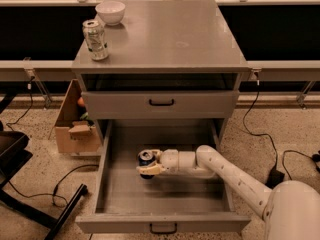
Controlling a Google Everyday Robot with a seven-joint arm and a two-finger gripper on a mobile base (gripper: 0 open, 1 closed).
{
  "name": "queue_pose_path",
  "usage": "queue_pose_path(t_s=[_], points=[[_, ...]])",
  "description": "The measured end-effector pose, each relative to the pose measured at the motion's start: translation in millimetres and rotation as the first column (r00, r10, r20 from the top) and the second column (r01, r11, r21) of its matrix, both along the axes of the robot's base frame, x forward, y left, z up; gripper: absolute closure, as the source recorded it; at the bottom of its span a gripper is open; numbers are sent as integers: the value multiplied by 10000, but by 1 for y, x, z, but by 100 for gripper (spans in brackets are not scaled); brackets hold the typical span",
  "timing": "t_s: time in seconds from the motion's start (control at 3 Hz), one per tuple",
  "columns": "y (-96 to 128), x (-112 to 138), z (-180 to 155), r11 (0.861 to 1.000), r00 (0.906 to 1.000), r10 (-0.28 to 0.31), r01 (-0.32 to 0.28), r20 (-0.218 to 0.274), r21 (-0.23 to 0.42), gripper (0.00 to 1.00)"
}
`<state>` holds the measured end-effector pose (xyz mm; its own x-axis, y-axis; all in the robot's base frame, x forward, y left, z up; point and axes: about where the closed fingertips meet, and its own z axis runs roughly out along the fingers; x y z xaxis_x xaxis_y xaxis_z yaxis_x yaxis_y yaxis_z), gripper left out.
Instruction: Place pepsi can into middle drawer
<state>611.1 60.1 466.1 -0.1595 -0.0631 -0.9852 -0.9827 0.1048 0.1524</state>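
Note:
The middle drawer (165, 196) is pulled wide open below the cabinet, a long grey tray with low walls and a black handle on its front panel. The pepsi can (146, 160), dark blue with a silver top, is upright inside the drawer, left of centre, near the floor of the tray. My gripper (147, 165) reaches in from the right on a white arm (225, 171) and is shut on the can.
A silver-and-pale-green can (95, 39) and a white bowl (110, 11) stand on the tabletop (170, 34). The upper drawer (161, 104) is shut. A cardboard box (75, 124) sits on the floor at the left, by a black chair base (30, 194). Cables lie at the right.

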Motion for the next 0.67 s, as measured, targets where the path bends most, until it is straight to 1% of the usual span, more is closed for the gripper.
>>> queue_pose_path(t_s=[0.33,0.67], points=[[10,-5,-12,9998,9996,41,-35,288,-176,100],[13,-17,-17,9984,9970,-539,547,549,-136,100]])
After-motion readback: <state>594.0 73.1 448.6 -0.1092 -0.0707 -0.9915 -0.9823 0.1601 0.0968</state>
